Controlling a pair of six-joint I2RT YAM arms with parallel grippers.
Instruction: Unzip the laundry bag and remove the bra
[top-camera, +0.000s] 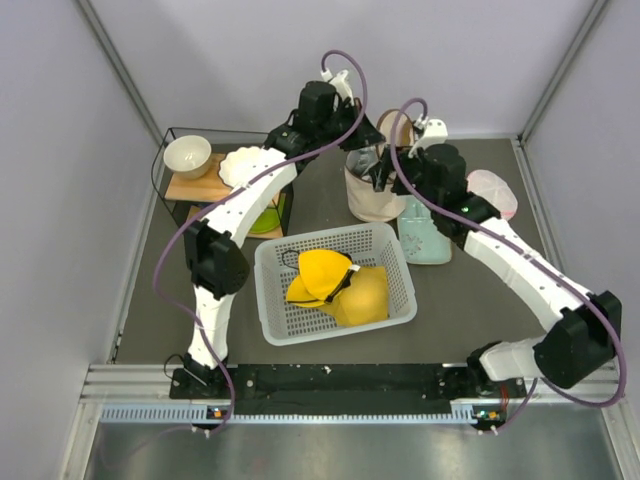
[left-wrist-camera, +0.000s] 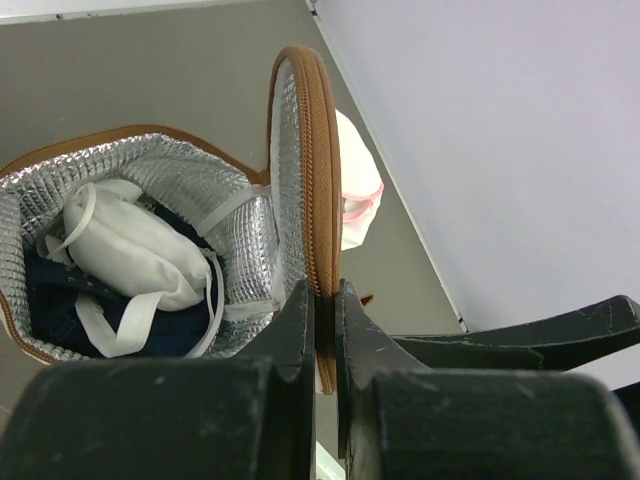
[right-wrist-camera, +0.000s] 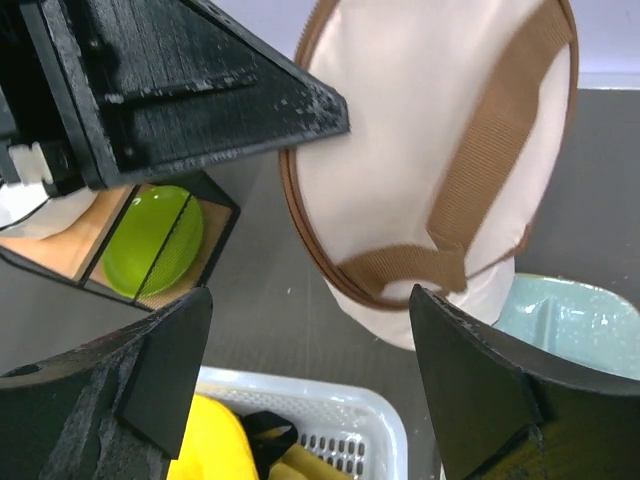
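The cream laundry bag (top-camera: 372, 200) stands upright behind the basket with its round lid (left-wrist-camera: 322, 180) unzipped and raised. My left gripper (left-wrist-camera: 328, 290) is shut on the lid's brown zipper rim. The silver-lined inside (left-wrist-camera: 190, 180) is open. The white bra lies there, on top of a navy cloth. My right gripper (right-wrist-camera: 310, 295) is open and holds nothing. It hangs in front of the lid's cream outer face (right-wrist-camera: 420, 130), above the table between bag and basket. In the top view the right gripper (top-camera: 380, 172) is at the bag's mouth.
A white lattice basket (top-camera: 390, 280) with a yellow padded garment (top-camera: 345, 285) sits in front of the bag. A mint container (top-camera: 425, 235) stands right of the bag and a white pink-trimmed pouch (top-camera: 492, 190) behind it. A shelf with a bowl (top-camera: 187, 155) and a green dish (right-wrist-camera: 150, 240) stands at left.
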